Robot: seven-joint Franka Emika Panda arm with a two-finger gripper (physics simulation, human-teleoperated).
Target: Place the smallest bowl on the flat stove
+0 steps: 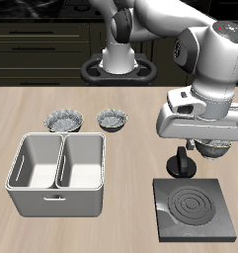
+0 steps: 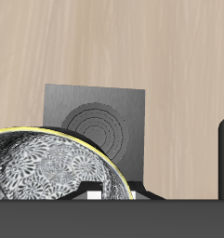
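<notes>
Your table point(image 1: 130, 104) carries everything, a pale wood top. The white two-compartment bin point(image 1: 51, 203) sits by one front corner. The flat stove point(image 1: 195, 208) lies by the other front corner, rings up and nothing resting on it. Two wider grey speckled bowls stand side by side behind the bin, mid-table: one point(image 1: 61, 120), the other point(image 1: 112, 120). The smallest bowl point(image 1: 219, 151) hangs right under your gripper point(image 1: 201, 146), clear of the table, above the strip just behind the stove's back edge. The wrist view has the bowl point(image 2: 48, 167) close up, overlapping one corner of the stove point(image 2: 104, 116). The fingers are only partly hidden by the hand and bowl; the gripper reads as pinched on the bowl's rim.
</notes>
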